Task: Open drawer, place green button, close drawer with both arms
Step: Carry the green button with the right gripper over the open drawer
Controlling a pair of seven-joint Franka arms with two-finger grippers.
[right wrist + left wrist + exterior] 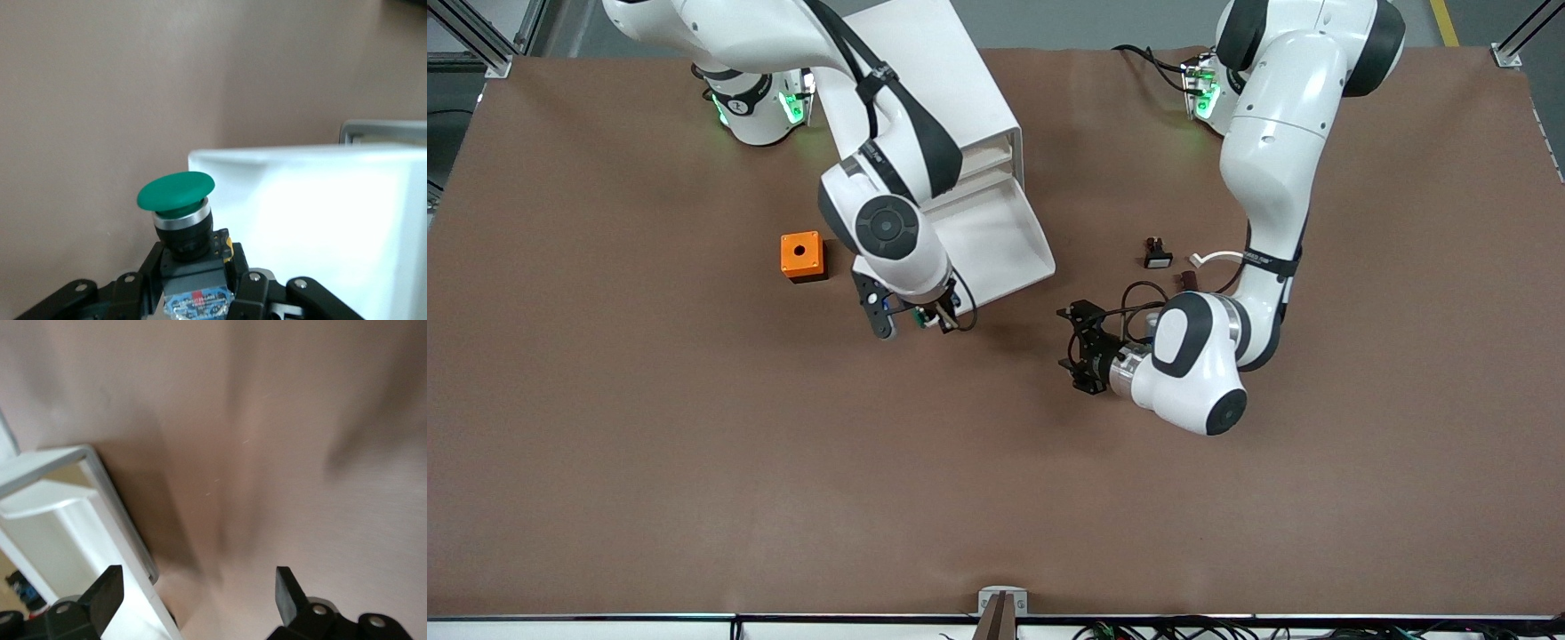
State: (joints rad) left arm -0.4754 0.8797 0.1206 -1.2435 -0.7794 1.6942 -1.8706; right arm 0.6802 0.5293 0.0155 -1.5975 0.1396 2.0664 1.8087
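Across the brown table (649,462), the two white arms take up most of the scene, the right arm (889,222) coming from its base at about eleven o'clock on the tabletop and the left arm (1272,160) from about one o'clock. Between the bases, near twelve o'clock, stands the white cabinet (960,98), and its drawer (1005,244) is pulled out toward the front camera, open and showing a bare white floor. At the drawer's front corner toward the right arm's end hangs the right gripper (925,317), above the table just beside the rim; its fingers (143,283) are closed on the black-and-blue body of the button (177,193), whose green cap points away from the wrist camera, with the drawer's white wall right next to it. Over bare table off the drawer's other front corner hovers the left gripper (1074,348), its fingers (107,590) spread wide and holding nothing. An orange cube (801,256) sits at the cabinet's nine o'clock. A small black switch (1157,253) lies at its three o'clock, near the left arm.
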